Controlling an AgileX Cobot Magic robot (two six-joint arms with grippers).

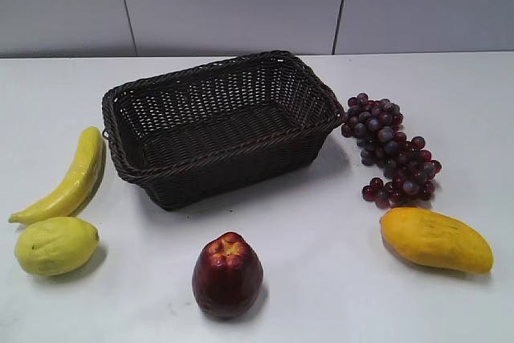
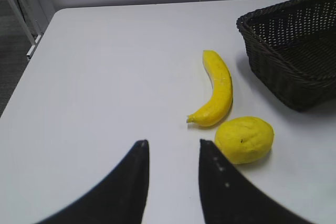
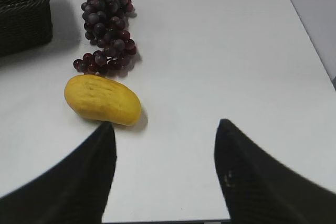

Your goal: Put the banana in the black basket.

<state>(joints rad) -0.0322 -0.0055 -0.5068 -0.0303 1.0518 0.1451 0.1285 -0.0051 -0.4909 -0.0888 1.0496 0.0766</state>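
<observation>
One banana [image 1: 71,180] beside black basket [image 1: 221,122], unlabelled.

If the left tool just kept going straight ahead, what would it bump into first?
Probably bare white table: the open left tool points past the curved yellow banana, which lies slightly to its right. Depth is unclear.

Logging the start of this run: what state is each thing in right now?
banana: on the table left of the basket, untouched
basket: upright, empty
lemon: on the table beside the banana's tip
apple: standing upright
grapes: lying right of the basket
mango: on its side
left end effector: open, empty
right end effector: open, empty
</observation>
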